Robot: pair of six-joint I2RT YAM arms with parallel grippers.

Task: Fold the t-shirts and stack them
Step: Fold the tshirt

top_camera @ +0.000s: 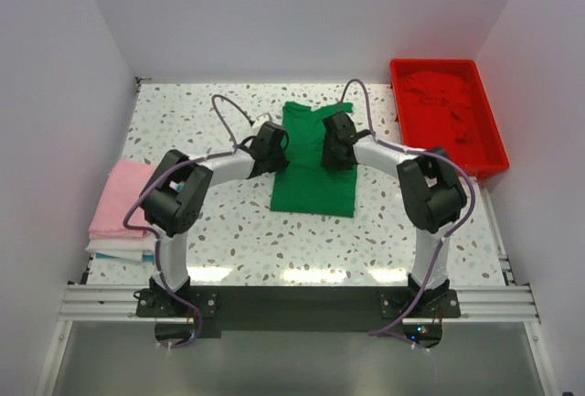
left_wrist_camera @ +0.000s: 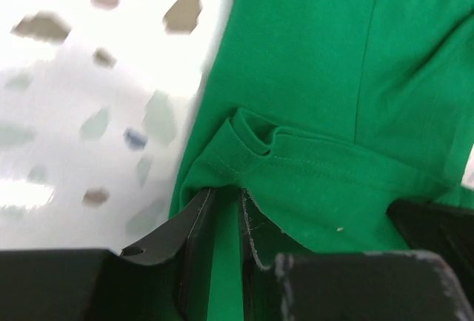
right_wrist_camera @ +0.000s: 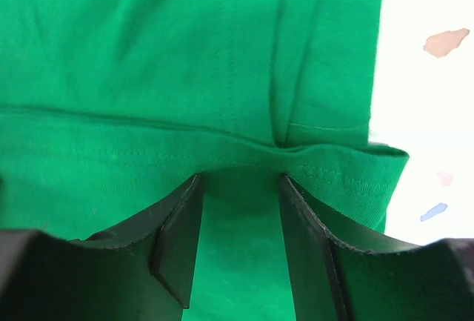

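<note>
The bright green t-shirt lies partly folded at the table's middle. My left gripper is at its left edge. In the left wrist view the fingers stand almost together at the gripper, pinching a stitched hem of the green shirt. My right gripper is at the shirt's right part. In the right wrist view it is open, with the green shirt's hem lying across both tips. The pink t-shirt lies folded at the left. The red t-shirt lies crumpled in the tray.
A rigid red plastic tray stands at the back right. The pink shirt rests on a stack of folded white and light blue cloth by the left edge. White walls close in the table at left, back and right.
</note>
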